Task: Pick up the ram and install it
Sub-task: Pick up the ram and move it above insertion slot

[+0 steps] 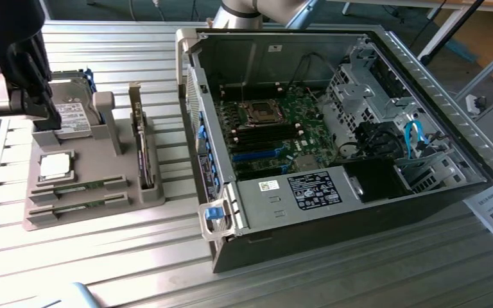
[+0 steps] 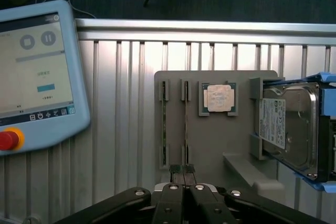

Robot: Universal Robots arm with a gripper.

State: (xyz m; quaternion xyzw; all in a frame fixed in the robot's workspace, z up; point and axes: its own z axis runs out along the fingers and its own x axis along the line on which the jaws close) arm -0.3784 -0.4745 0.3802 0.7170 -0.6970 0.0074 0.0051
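Note:
Two ram sticks stand on edge in the slots of a grey holder (image 2: pixel 210 145). They show as thin green strips, one ram stick (image 2: pixel 186 124) nearer the processor and the other ram stick (image 2: pixel 164 124) beside it. In the exterior view the same ram sticks (image 1: pixel 79 187) sit at the holder's front. My gripper (image 2: pixel 182 170) hovers above the holder's edge, in line with the nearer stick, fingers together and holding nothing. The gripper (image 1: pixel 54 119) hangs at the exterior view's upper left, over the holder (image 1: pixel 92 212). The motherboard's memory slots (image 1: pixel 264 138) lie inside the open computer case (image 1: pixel 452 192).
A square silver processor (image 2: pixel 219 98) and a hard drive (image 2: pixel 286 124) also rest on the holder. A teach pendant (image 2: pixel 37 72) lies on the ribbed metal table (image 2: pixel 126 103) near the holder. The case takes up the exterior view's right half.

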